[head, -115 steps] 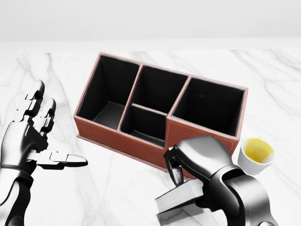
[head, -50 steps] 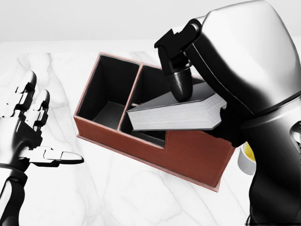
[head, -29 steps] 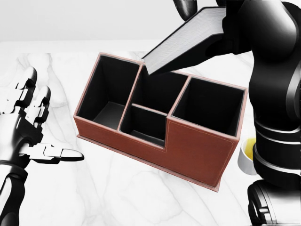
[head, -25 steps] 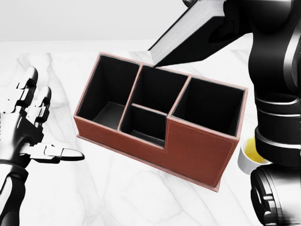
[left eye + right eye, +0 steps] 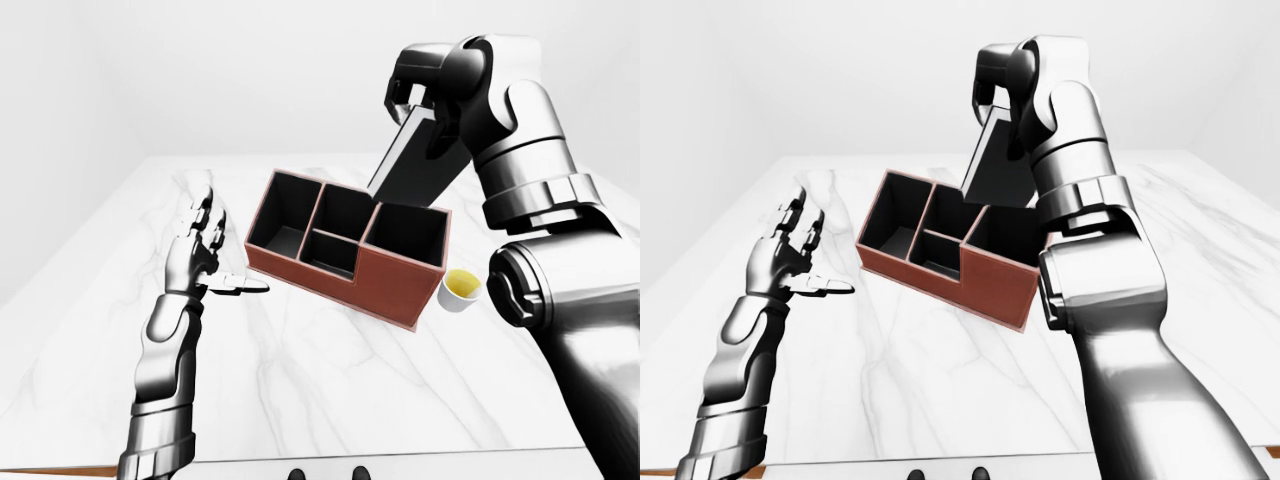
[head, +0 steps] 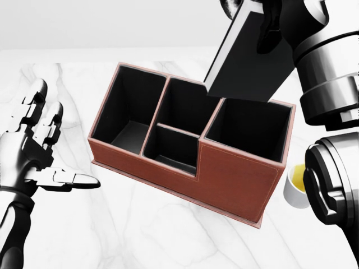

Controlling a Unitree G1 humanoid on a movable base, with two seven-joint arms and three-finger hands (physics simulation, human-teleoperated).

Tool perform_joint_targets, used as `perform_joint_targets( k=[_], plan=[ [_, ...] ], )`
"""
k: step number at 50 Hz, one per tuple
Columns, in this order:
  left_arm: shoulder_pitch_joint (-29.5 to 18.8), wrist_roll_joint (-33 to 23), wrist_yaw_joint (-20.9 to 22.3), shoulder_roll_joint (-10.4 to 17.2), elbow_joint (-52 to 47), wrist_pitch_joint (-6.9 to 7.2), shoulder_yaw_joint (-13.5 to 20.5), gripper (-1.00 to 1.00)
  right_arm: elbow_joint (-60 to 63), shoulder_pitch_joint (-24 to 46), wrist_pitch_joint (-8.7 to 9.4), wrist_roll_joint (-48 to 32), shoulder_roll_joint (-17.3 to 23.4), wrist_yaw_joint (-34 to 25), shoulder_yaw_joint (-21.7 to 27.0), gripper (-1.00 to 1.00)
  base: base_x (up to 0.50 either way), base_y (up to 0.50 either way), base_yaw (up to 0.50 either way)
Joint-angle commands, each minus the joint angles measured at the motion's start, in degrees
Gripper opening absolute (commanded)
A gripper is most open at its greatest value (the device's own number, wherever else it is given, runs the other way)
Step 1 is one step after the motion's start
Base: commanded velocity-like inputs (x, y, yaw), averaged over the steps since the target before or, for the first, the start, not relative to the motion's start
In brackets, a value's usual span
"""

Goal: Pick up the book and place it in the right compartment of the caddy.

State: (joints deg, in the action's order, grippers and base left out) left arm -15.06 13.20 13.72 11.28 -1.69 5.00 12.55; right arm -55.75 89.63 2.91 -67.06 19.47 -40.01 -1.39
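Observation:
The reddish-brown caddy (image 6: pixel 235 179) with black compartments stands on the white marble table. My right hand (image 5: pixel 418 108) is shut on the dark book (image 6: pixel 249 64) and holds it nearly upright, tilted, above the caddy. The book's lower edge hangs just over the far rim of the right compartment (image 6: pixel 249 129), which holds nothing. In the left-eye view the book (image 5: pixel 415 165) shows above the caddy (image 5: pixel 395 285). My left hand (image 6: pixel 42 151) is open with spread fingers, left of the caddy and apart from it.
A white cup with yellow liquid (image 5: pixel 460 289) stands right of the caddy, close to its right wall; in the head view my right arm partly hides it (image 6: pixel 294 185). The marble table (image 5: pixel 330 370) stretches toward the bottom of the views.
My right hand has swung the book from a flat tilt over the middle compartments to nearly upright over the right compartment's far rim. My left hand has hardly moved.

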Motion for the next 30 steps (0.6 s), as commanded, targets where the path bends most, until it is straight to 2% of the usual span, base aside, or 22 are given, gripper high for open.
perform_joint_targets(
  k=[1,8,13,14,18,19,23,30],
  plan=[
    [-0.29,-0.03,0.34,0.12,2.04,0.00,-0.17,1.00,-11.33,3.67,-0.31,-1.97,-0.16,0.01,-0.54,-1.00,0.00,0.00,0.00],
    [0.00,-0.05,0.56,0.20,2.99,0.00,-0.06,1.00,-12.66,3.34,-0.50,-2.10,-0.26,1.32,-0.63,-1.00,0.00,0.00,0.00],
    [0.01,0.10,0.70,0.28,3.79,0.00,0.13,1.00,-13.69,3.12,-0.85,-3.02,-0.42,3.91,-1.10,-1.00,0.00,0.00,0.00],
    [0.06,0.14,0.70,0.28,3.88,0.00,0.15,1.00,-13.92,3.11,-1.45,-3.52,-0.34,5.57,-1.39,-1.00,0.00,0.00,0.00],
    [0.47,0.36,0.88,0.32,3.63,0.00,0.24,1.00,-14.75,3.28,-1.60,-3.88,-0.53,7.48,-1.27,-1.00,0.00,0.00,0.00],
    [0.48,0.46,0.90,0.36,3.76,0.00,0.36,1.00,-15.01,2.94,-2.14,-4.43,-0.42,8.05,-1.64,-1.00,0.00,0.00,0.00],
    [0.54,0.63,1.00,0.39,4.25,0.00,0.49,1.00,-15.55,2.28,-1.83,-5.01,-0.70,8.97,-1.62,-1.00,0.00,0.00,0.00],
    [0.49,0.61,1.21,0.46,5.32,0.00,0.44,1.00,-16.95,1.02,-2.50,-6.84,-0.75,12.42,-1.88,-1.00,0.00,0.00,0.00]
  ],
)
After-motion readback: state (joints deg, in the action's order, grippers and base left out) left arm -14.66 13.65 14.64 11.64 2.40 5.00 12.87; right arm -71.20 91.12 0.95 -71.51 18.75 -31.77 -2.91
